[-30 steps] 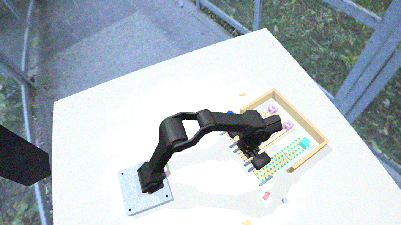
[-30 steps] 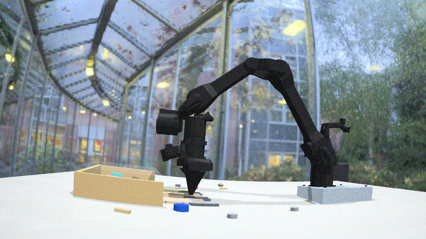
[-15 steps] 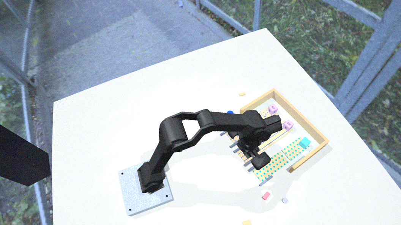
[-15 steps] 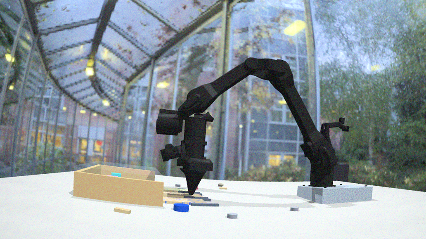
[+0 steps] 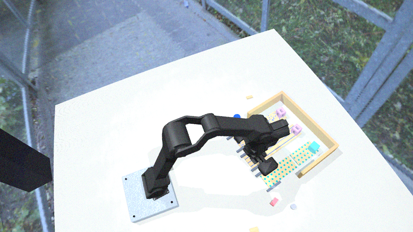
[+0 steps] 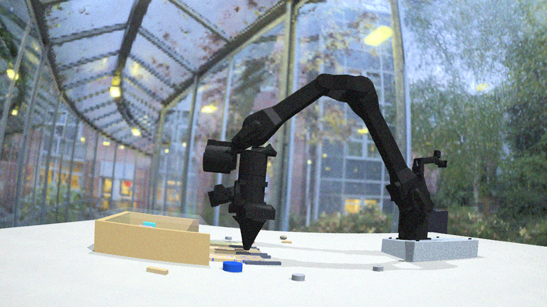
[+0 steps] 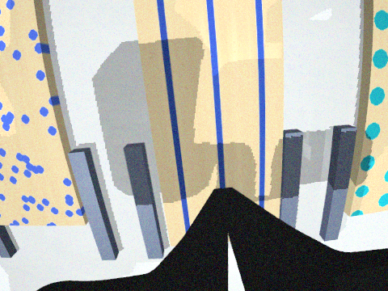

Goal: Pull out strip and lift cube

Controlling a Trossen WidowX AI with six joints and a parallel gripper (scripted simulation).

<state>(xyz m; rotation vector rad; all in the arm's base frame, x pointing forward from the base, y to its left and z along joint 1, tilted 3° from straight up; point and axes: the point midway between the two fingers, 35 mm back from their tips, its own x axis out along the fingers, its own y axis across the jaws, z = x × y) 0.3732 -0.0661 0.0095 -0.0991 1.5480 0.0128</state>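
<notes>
striped strip (image 5: 280, 145) (image 7: 238, 101) partly hidden; shut gripper (image 6: 247, 248) (image 7: 222, 196) overlaps it
</notes>
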